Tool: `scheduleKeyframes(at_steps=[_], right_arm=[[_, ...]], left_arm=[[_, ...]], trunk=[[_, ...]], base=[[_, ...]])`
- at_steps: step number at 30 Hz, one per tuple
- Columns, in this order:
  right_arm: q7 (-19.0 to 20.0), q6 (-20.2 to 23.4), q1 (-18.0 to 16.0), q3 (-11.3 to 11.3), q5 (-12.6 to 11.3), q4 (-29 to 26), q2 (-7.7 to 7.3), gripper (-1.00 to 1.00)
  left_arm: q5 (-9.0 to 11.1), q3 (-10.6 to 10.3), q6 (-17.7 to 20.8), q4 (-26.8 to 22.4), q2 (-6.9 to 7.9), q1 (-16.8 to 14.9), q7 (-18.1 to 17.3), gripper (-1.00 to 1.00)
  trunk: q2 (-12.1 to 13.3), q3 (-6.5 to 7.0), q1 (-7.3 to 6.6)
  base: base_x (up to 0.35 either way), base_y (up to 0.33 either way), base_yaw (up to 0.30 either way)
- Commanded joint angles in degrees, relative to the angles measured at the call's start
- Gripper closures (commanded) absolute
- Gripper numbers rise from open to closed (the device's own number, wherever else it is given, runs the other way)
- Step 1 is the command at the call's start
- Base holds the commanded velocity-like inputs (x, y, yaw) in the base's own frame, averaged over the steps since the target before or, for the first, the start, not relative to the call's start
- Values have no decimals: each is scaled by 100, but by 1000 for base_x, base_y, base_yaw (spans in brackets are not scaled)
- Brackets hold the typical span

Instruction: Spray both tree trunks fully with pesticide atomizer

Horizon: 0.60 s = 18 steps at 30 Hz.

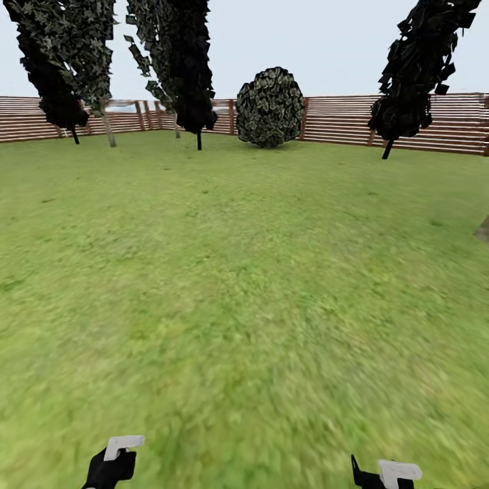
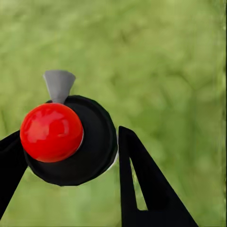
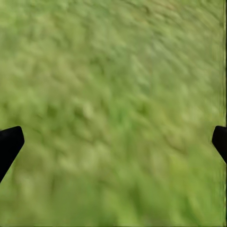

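Carrying the pesticide atomizer (image 2: 66, 139) clamped in the left hand (image 2: 66, 156); right hand (image 3: 113, 142) wide, empty. Next: approach a tree beyond the lawn (image 1: 244, 272).

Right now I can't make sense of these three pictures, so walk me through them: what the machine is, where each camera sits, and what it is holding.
This is a simulated wheeled robot with two arms. The head camera looks over a grass lawn toward a brown slat fence, a round bush and dark-crowned trees; the two arm ends peek in at the bottom edge. The other two cameras ride on the wrists. The left gripper is closed around the pesticide atomizer, a black bottle with a red cap and grey nozzle. The right gripper is open and empty above grass.
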Motion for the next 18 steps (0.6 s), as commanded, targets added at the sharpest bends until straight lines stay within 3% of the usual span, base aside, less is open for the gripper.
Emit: scheduleKeyframes(at_steps=[1,18], right_arm=[[-19,-17,-6,5,10,7,0,-100],[-19,-17,-7,-11,2,-2,-18,-100]], left_arm=[[-61,35,-24,3,-4,-3,4,100],[-61,35,-15,5,9,-3,7,100]], trunk=[[-1,-4,1],[-1,-4,1]], base=[[231,-201,-297],[231,-201,-297]])
